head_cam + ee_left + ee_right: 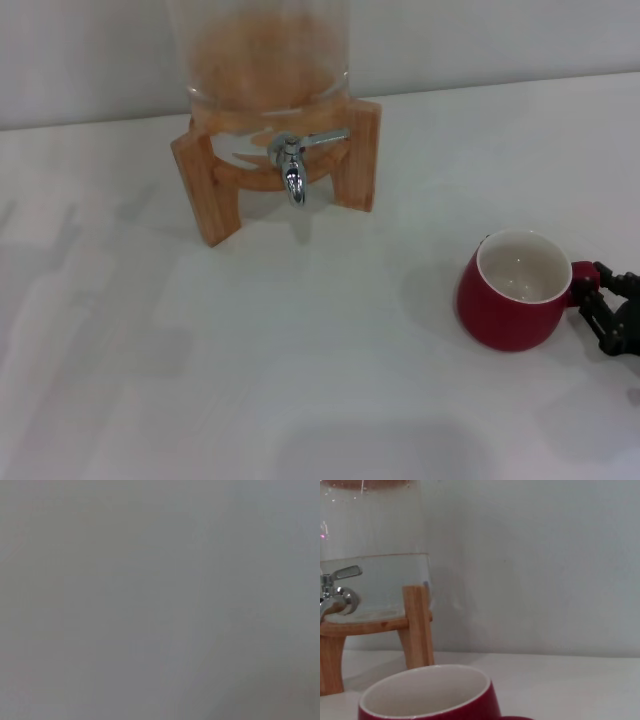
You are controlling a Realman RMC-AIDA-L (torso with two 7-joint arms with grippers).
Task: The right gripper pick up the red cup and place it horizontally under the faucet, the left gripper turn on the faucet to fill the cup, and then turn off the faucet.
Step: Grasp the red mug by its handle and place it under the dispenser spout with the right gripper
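The red cup [512, 292] stands upright on the white table at the right, its white inside showing and its small handle pointing right. My right gripper [597, 292] comes in from the right edge, closing, with one black finger on each side of the handle. The chrome faucet [293, 165] hangs from the front of the glass dispenser at the back, its lever pointing right, far to the left of the cup. In the right wrist view the red cup's rim [427, 695] fills the bottom and the faucet [337, 592] is at the left. The left gripper is out of view.
The glass dispenser [262, 55] rests on a wooden stand [205, 195] with legs on either side of the faucet. A pale wall rises behind it. The left wrist view shows only a blank grey surface.
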